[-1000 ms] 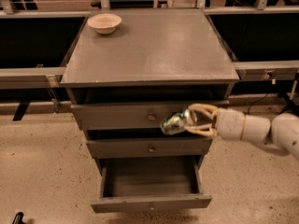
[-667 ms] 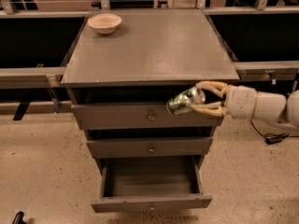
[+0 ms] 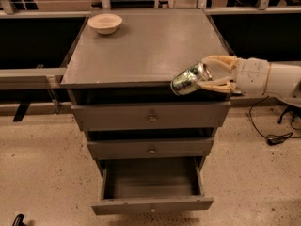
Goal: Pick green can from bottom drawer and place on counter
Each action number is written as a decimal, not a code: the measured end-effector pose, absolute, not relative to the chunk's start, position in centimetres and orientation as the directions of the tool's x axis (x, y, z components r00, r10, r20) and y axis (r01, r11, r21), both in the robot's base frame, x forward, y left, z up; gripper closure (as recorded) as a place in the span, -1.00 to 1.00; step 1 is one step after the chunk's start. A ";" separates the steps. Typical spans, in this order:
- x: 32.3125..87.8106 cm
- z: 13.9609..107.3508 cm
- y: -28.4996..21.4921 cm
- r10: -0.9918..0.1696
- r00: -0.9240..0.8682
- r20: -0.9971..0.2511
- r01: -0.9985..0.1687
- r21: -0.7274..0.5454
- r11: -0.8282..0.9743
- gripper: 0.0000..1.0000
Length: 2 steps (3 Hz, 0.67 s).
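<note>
1. The green can [image 3: 189, 79] was tilted on its side at the worktop's [image 3: 146, 51] front right edge, clamped between the fingers [image 3: 220, 60].
2. The gripper [image 3: 205, 73] reached in from the right, level with that edge; I couldn't tell whether the can touched the surface.
3. A cream bowl [image 3: 105, 23] sat well apart at the back left corner.
4. Below, the two upper drawers [image 3: 150, 117] were closed.
5. The bottom drawer [image 3: 151, 204] stood pulled out, its grey floor showing.
</note>
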<state>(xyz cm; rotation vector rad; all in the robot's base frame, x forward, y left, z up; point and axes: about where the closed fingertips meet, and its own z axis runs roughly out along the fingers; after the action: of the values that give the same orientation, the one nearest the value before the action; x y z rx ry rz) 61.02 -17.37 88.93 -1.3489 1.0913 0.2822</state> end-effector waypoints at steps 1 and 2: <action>61.7 90.8 -17.3 -0.411 0.520 -0.748 -0.718 -0.644 0.263 1.00; 62.4 92.6 -17.5 -0.409 0.524 -0.747 -0.711 -0.648 0.274 1.00</action>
<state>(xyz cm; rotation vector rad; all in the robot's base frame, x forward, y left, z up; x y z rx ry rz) 62.44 -17.50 92.60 -1.3470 1.0797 0.2676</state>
